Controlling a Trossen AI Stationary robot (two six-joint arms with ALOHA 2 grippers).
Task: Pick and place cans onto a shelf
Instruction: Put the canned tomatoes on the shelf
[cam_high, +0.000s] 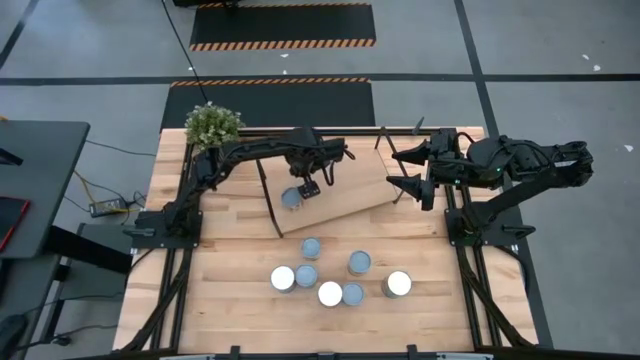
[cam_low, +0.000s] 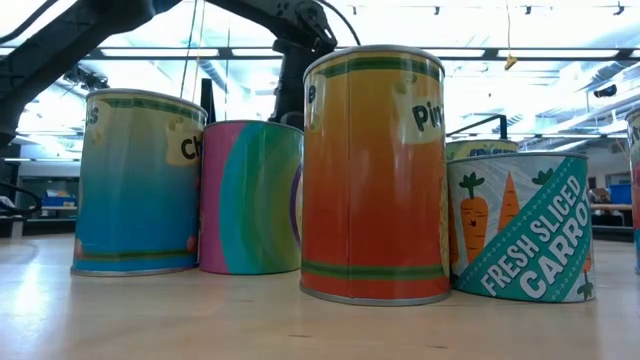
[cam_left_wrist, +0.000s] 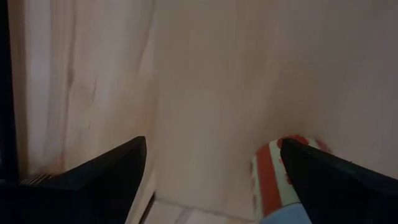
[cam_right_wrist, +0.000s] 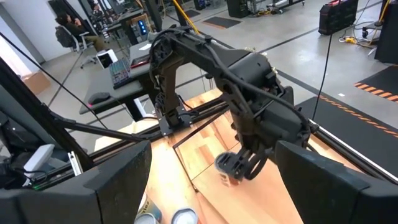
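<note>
Left gripper (cam_high: 308, 187) hovered above shelf (cam_high: 345, 195), fingers spread, holding nothing — can (cam_high: 291, 199) stood just beside | can judged rigid, smooth, fairly heavy — grip mid-wall | right gripper (cam_high: 405, 167) waited open, far shelf end

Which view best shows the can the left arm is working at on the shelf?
The high view: the can sits on the shelf beside the left claw. The left wrist view shows only its striped side and part of its blue top; the right wrist view mostly hides it behind the claw; the low view misses it.
</note>
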